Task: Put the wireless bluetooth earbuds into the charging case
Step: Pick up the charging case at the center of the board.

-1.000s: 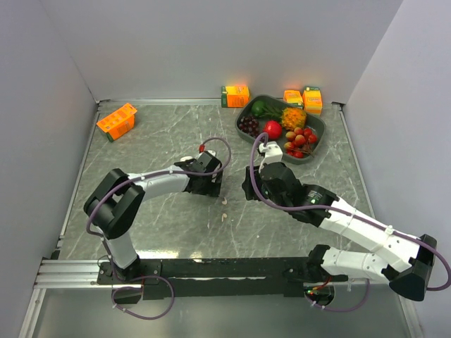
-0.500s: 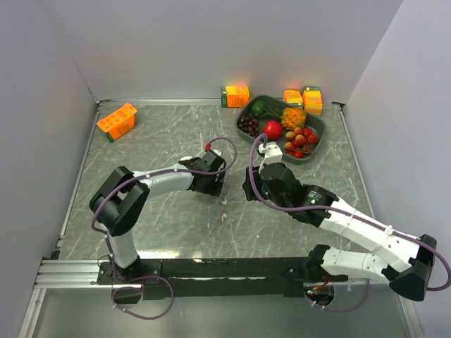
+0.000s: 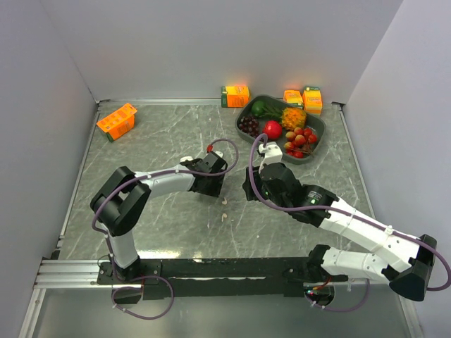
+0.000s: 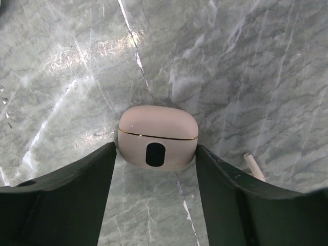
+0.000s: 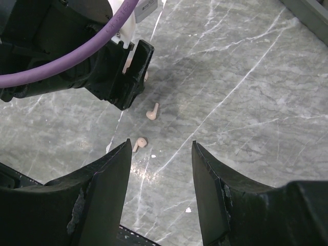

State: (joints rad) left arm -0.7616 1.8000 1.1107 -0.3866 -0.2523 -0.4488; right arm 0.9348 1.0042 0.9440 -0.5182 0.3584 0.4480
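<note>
A closed beige charging case (image 4: 158, 130) with a dark oval on its front rests on the marble table. My left gripper (image 4: 156, 149) has its fingertips against both sides of the case. A pale earbud stem (image 4: 253, 166) lies just right of it. Two beige earbuds lie loose on the table in the right wrist view, one (image 5: 152, 111) by the left gripper and one (image 5: 139, 144) nearer. They also show in the top view (image 3: 224, 203). My right gripper (image 5: 161, 144) is open and empty above the table beside them.
A grey tray (image 3: 318, 145) of toy fruit stands at the back right. Orange cartons stand at the back left (image 3: 116, 121), back middle (image 3: 235, 95) and behind the tray (image 3: 303, 98). Walls close in on the table's sides.
My left arm has shifted slightly to the right, its elbow drawing in. The right arm and the earbuds have not moved.
</note>
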